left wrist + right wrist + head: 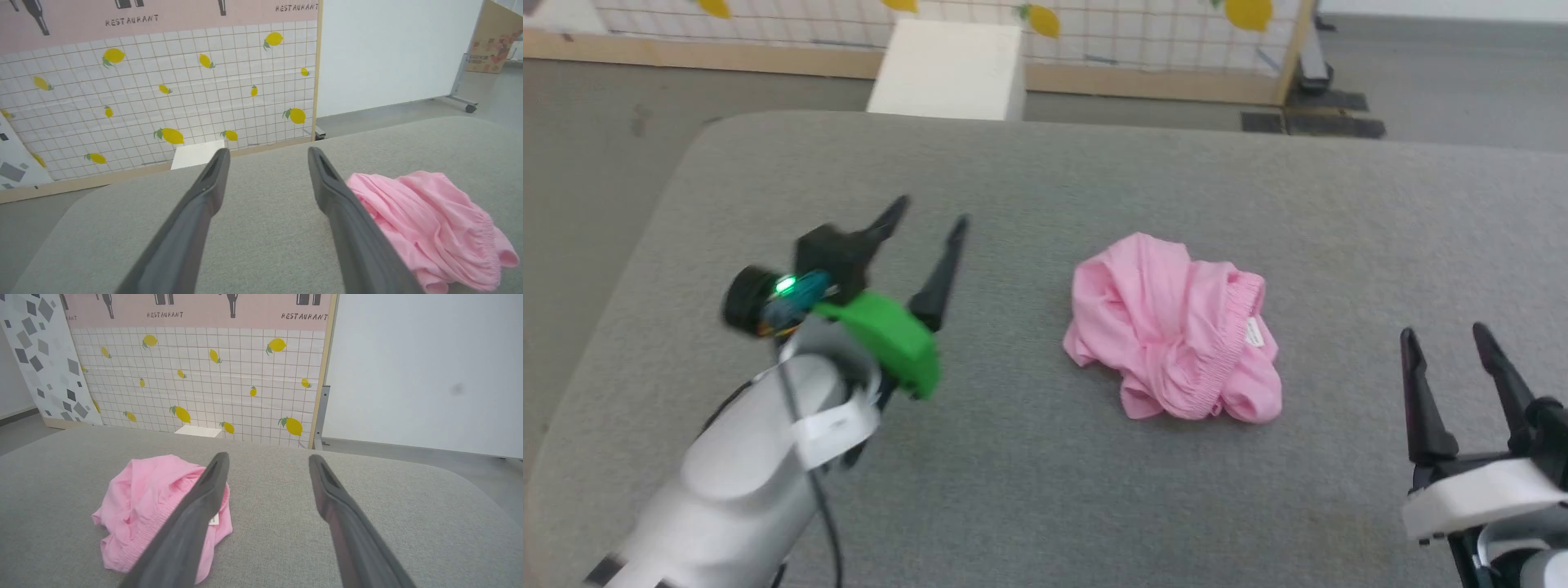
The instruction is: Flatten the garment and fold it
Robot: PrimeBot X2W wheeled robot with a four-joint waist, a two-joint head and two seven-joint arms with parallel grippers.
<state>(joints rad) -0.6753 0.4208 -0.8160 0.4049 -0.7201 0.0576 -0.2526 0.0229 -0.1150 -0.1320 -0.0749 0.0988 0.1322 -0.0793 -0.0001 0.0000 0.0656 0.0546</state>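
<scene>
The garment lies in a crumpled pink heap near the middle of the grey padded surface, with nothing holding it. The left gripper hovers to its left, jaws spread wide and empty. The right gripper sits at the near right, jaws equally wide and empty, well apart from the cloth. The likely risk from here is a pinch that takes several bunched layers at once. The thin fabric is folded over itself, so lifting a random fold would probably drag the whole lump instead of opening it, and two grips on one layer could twist it tighter. The gathered waistband looks the surest hold. The head view gives both grippers and the heap's full outline together. The right wrist view gives the ruffled band and the small white label from low down. The left wrist view gives the heap's smoother left side, partly hidden behind a finger.
</scene>
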